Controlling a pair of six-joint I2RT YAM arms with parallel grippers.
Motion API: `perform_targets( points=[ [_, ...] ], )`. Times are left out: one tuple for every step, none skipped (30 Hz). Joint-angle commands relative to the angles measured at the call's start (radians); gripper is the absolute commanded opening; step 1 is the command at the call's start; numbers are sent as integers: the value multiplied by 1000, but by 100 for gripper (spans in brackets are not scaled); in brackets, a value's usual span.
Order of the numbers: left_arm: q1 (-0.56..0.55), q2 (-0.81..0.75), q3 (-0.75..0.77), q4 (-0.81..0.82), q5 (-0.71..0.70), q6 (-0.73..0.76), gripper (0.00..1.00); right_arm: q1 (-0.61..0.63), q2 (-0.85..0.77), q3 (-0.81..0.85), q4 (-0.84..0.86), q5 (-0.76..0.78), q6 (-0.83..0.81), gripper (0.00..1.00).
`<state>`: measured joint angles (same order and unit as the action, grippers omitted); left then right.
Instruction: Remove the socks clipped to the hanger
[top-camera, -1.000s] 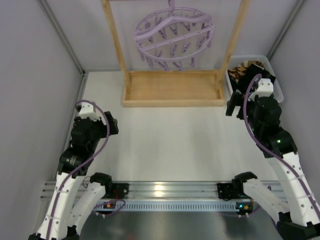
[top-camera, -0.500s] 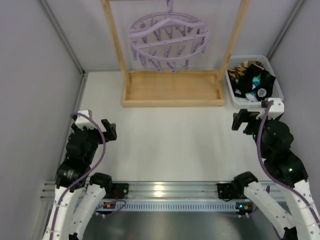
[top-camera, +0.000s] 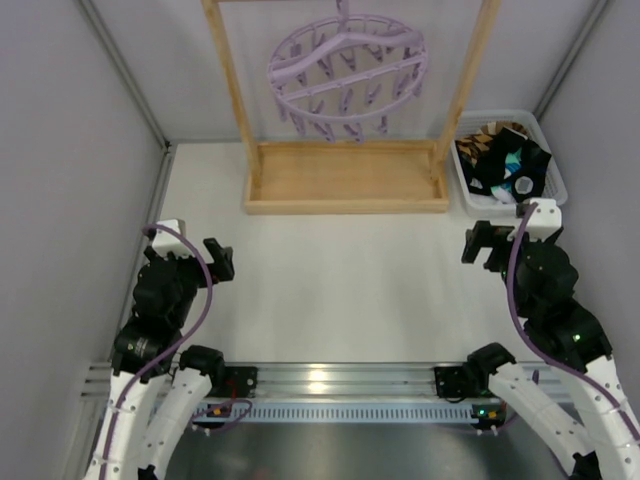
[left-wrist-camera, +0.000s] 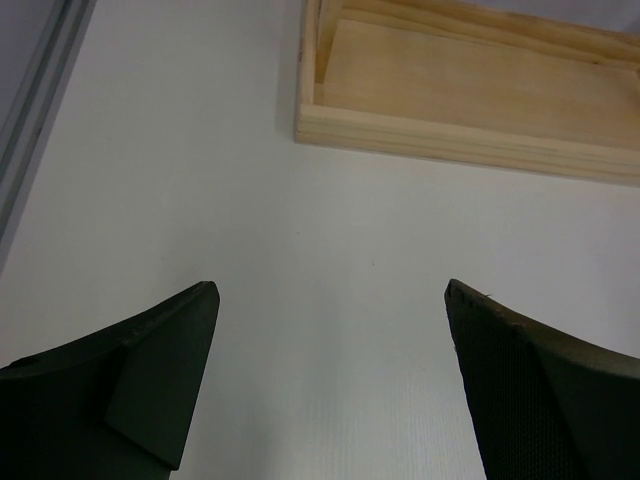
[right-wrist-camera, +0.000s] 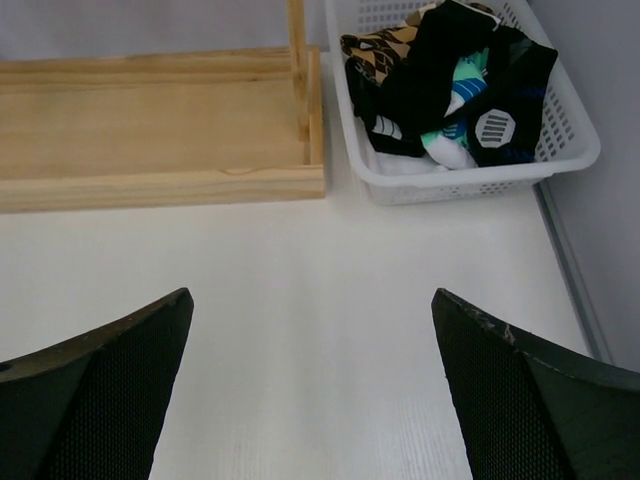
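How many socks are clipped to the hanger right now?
0. No sock hangs from the hanger's pegs. The socks lie heaped in the white basket right of the wooden stand, too tangled to count; the hanger's top runs out of frame.

Wooden stand (top-camera: 347, 180) at 12 o'clock on table (top-camera: 340, 300), by far edge. Hanger (top-camera: 347, 72) hung inside stand's frame, above its base. Basket (right-wrist-camera: 470, 186) at 2 o'clock, just right of stand. Socks (right-wrist-camera: 440, 85) piled in basket. Left gripper (top-camera: 217, 261) at 8 o'clock, right gripper (top-camera: 481, 244) at 4 o'clock, well apart.
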<state>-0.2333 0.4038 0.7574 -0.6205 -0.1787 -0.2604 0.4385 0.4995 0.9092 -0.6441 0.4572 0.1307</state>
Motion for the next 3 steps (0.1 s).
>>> perform_targets(
  points=[
    [2, -2, -6, 57, -10, 12, 98, 19, 2, 13, 11, 24, -3, 100],
    [2, -3, -6, 57, -11, 12, 98, 19, 2, 13, 11, 24, -3, 99],
    [2, -3, -6, 57, -13, 12, 98, 17, 2, 13, 12, 24, -3, 100]
  ],
)
